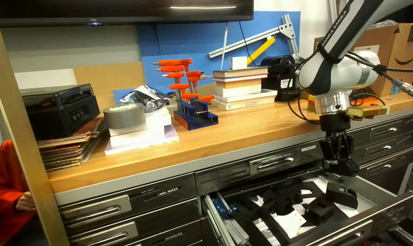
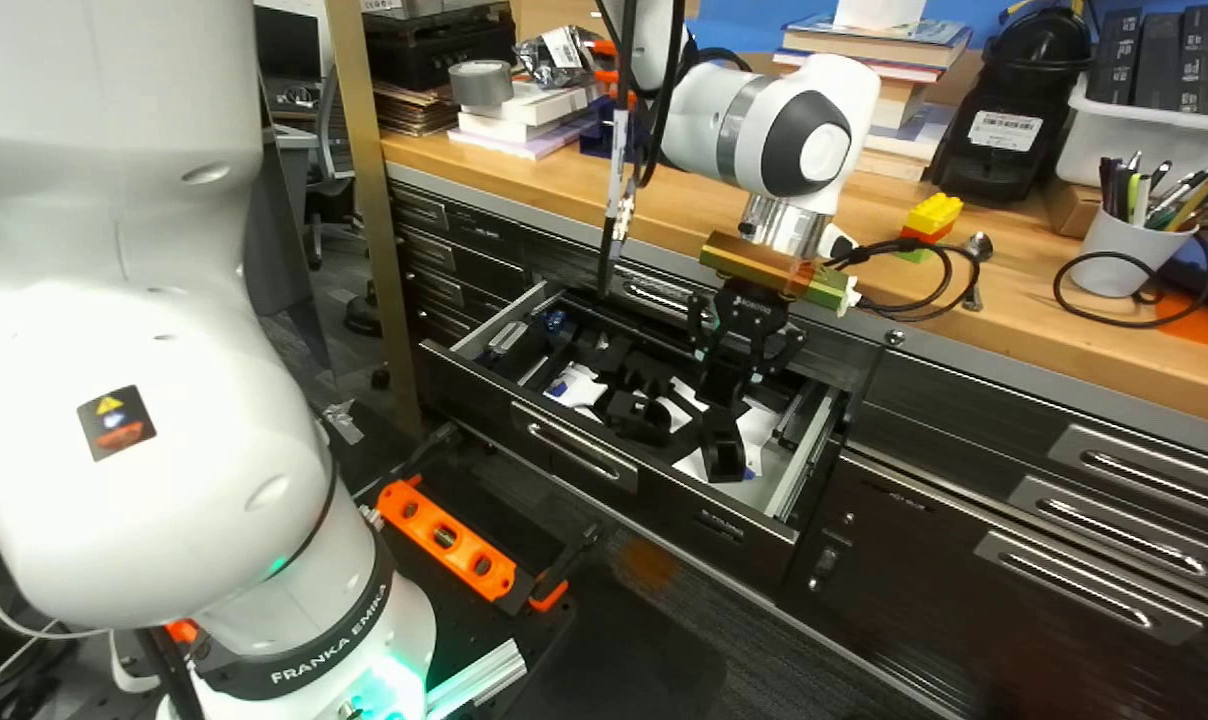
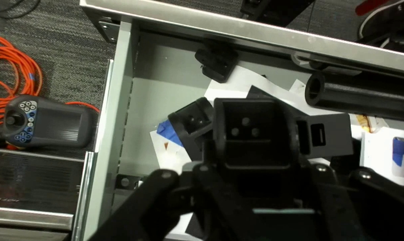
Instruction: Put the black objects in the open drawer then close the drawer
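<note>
- Fingers clenched on a boxy black piece; it sits right between the tips, long axis unclear, black on black.
- Held piece is over the open drawer, not let go; my guess, next is straight down, then release.
- Key relation: arched black piece lies in the drawer just left of the held one in the wrist view; lowering could bump it.
- In an exterior view I see a gap between held piece and arched piece; exact height, can't tell.
- Only the wrist view gives me the black clip by the drawer's front wall.
- Bar handle shows in both exterior views, not from the wrist; closing probably comes later.
</note>
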Motion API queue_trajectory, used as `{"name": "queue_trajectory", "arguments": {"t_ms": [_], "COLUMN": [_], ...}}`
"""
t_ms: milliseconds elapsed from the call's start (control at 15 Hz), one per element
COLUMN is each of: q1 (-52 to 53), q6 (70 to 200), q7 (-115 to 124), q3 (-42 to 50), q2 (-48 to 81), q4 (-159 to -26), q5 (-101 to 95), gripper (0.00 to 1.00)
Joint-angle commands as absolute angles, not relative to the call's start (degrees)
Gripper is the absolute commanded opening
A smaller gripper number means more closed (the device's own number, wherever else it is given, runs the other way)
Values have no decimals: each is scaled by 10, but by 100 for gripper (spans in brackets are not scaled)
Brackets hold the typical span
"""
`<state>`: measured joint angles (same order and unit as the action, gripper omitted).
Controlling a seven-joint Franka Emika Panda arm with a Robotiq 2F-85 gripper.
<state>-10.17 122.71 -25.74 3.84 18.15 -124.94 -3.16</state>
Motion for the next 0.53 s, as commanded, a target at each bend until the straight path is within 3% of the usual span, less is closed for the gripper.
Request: {"name": "queue_trajectory", "arguments": {"t_ms": [0, 467], "q1": [-106, -99], "q6": [1244, 1241], "q7": [-310, -331], "q3": [29, 12], "q2": [166, 165], "q4": [-1280, -1297], "q5": [-33, -28], "gripper": [31, 31]}}
